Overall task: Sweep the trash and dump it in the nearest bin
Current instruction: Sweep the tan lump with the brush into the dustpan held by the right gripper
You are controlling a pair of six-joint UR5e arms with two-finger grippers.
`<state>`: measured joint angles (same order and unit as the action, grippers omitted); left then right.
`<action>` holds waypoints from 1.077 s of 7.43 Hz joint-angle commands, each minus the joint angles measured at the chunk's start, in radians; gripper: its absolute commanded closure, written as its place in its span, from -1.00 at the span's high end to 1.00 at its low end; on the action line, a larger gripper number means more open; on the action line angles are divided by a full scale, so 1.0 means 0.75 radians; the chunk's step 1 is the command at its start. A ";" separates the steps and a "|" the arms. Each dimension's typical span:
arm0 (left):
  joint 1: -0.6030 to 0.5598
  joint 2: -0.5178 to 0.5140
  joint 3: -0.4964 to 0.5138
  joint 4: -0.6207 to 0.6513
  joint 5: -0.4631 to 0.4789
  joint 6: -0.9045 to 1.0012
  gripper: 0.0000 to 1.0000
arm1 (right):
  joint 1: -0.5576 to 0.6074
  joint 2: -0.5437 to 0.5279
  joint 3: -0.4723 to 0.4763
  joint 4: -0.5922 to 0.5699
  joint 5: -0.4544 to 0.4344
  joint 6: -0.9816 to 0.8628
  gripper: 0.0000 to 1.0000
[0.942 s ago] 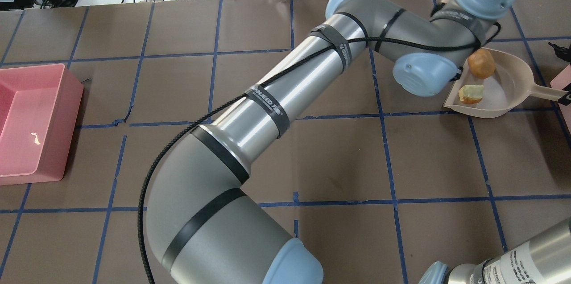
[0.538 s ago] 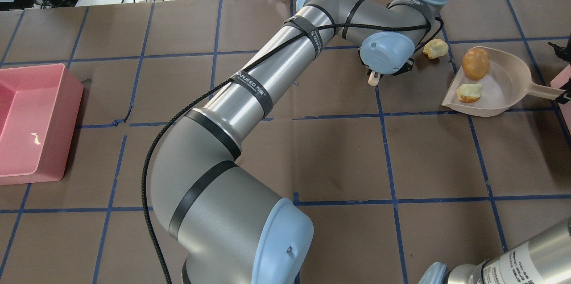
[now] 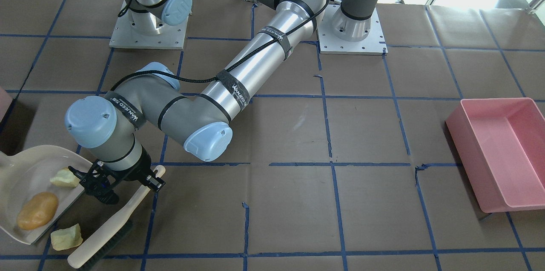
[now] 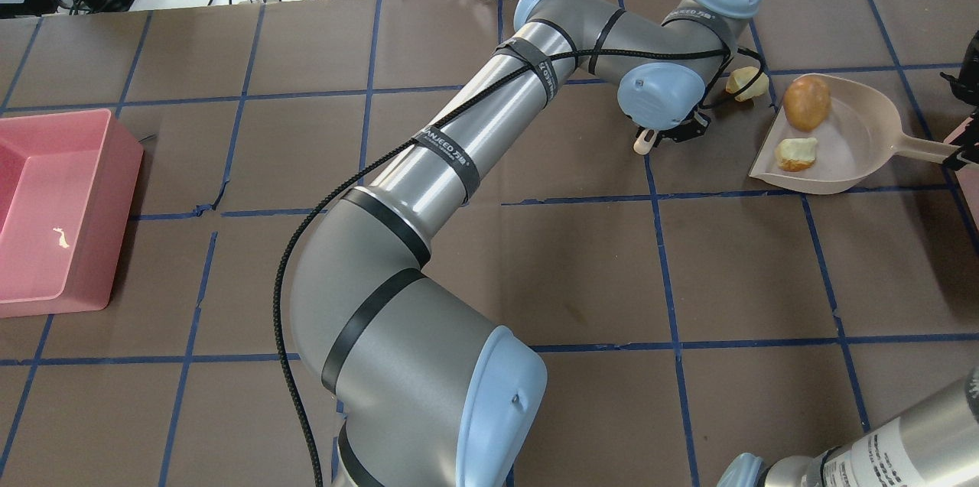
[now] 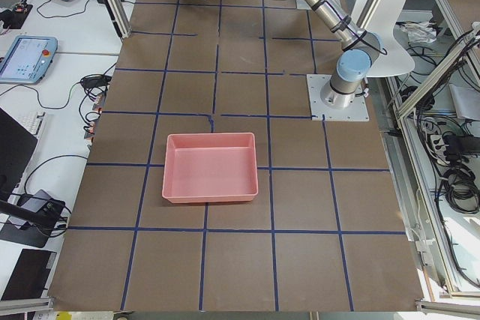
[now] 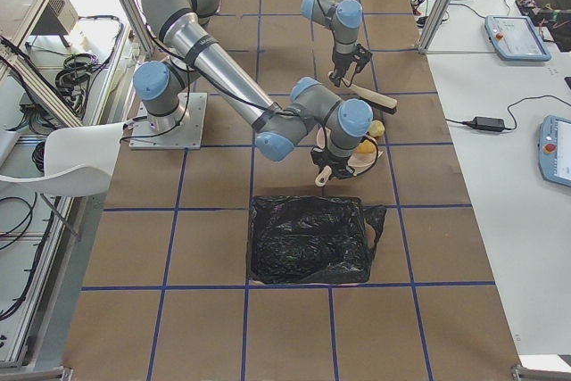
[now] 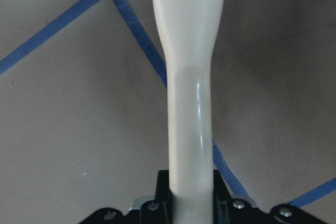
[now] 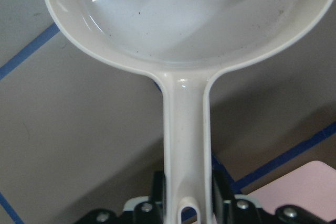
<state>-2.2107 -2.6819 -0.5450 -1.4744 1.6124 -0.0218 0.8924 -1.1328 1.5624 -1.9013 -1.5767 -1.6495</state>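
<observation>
Left claw [image 7: 191, 198]: clamped on the cream handle of the brush [image 3: 119, 215], close to the handle's end. The brush lies at a slant just off the dustpan's open mouth, bristle end down on the desk [image 4: 535, 273].

Right claw [image 8: 186, 198]: clamped on the handle of the dustpan [image 4: 860, 131], near the hanging hole at the handle's end. The pan is tilted, its handle end raised off the desk.

Trash, counted against the dustpan:
- Orange-brown lump [image 4: 807, 102]: inside the pan, near its open edge.
- First pale chunk [image 4: 795, 154]: inside the pan, also near the open edge, apart from the orange lump.
- Second pale chunk [image 4: 746, 82]: outside, on the desk just beside one corner of the pan's mouth. It lies between that corner and the brush head; I cannot tell whether the bristles touch it.

Bin [image 8: 315, 190]: lined with a black bag, close behind the dustpan's handle end.

Large pink tub [image 4: 38, 189]: well apart from the dustpan, at the opposite end of the desk.
</observation>
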 commanded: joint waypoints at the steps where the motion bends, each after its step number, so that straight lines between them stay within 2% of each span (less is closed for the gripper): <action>1: -0.004 -0.014 0.005 -0.002 -0.041 0.120 -0.91 | 0.009 0.005 -0.001 0.001 0.026 0.021 -0.68; 5: -0.103 -0.003 0.005 -0.002 -0.072 0.170 -0.90 | 0.021 0.007 -0.001 0.003 0.028 0.021 -0.69; 8: -0.210 0.001 0.005 0.000 -0.072 0.072 -0.89 | 0.021 0.007 -0.001 0.001 0.042 0.021 -0.68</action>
<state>-2.3384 -2.6816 -0.5415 -1.4754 1.5590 0.0626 0.9080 -1.1275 1.5617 -1.9004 -1.5527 -1.6336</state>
